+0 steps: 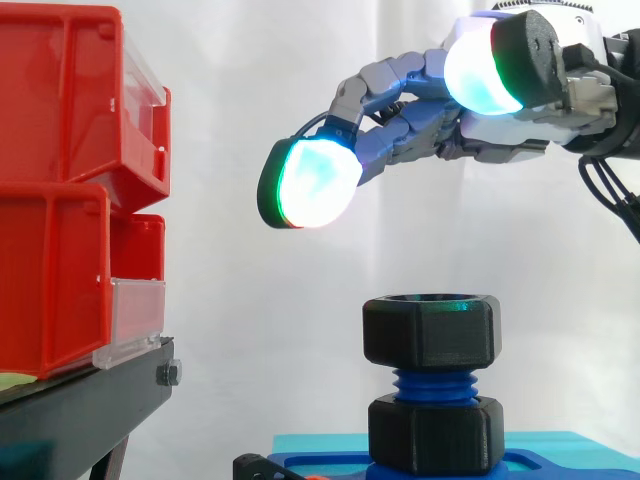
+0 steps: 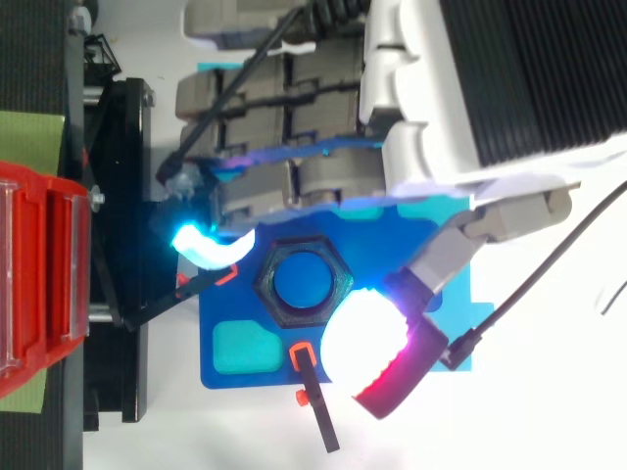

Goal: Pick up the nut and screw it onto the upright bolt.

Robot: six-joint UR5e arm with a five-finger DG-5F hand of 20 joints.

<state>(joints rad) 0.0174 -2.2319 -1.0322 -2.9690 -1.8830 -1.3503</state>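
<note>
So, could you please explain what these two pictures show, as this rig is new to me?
The machine is a robot's fingered hand; the glowing tips are its own pads. One picture looks level from the side, the other straight down. On a blue base stands an upright blue bolt with a black nut on top and a second nut lower down. Red bins sit on a black stand at the side view's left. The hand hovers open above the bolt, holding nothing.
</note>
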